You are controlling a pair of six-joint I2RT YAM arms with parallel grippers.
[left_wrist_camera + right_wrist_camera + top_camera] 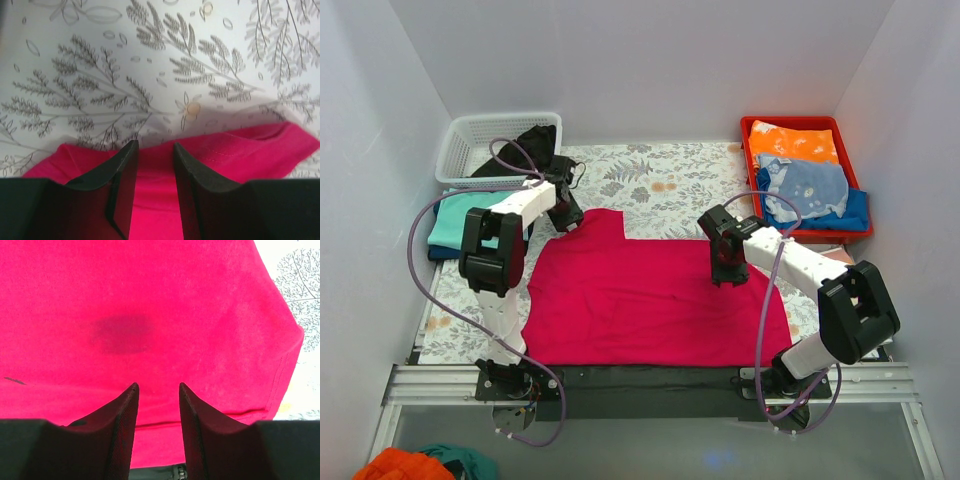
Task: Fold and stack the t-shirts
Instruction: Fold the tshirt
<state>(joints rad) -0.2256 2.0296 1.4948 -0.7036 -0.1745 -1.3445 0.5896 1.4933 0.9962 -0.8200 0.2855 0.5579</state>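
Observation:
A large crimson t-shirt lies spread flat on the floral table cover. My left gripper is down at its far left corner. In the left wrist view the left gripper has its jaws apart, straddling the raised red edge, with cloth showing in the gap. My right gripper hovers over the shirt's right part. In the right wrist view the right gripper is open, with flat red cloth and a hem under it. A folded teal t-shirt lies on a dark blue one at the left.
A white basket at the back left has a black garment lying inside it. A red tray at the back right holds orange and blue clothes. Orange and teal cloth lies below the table's front rail.

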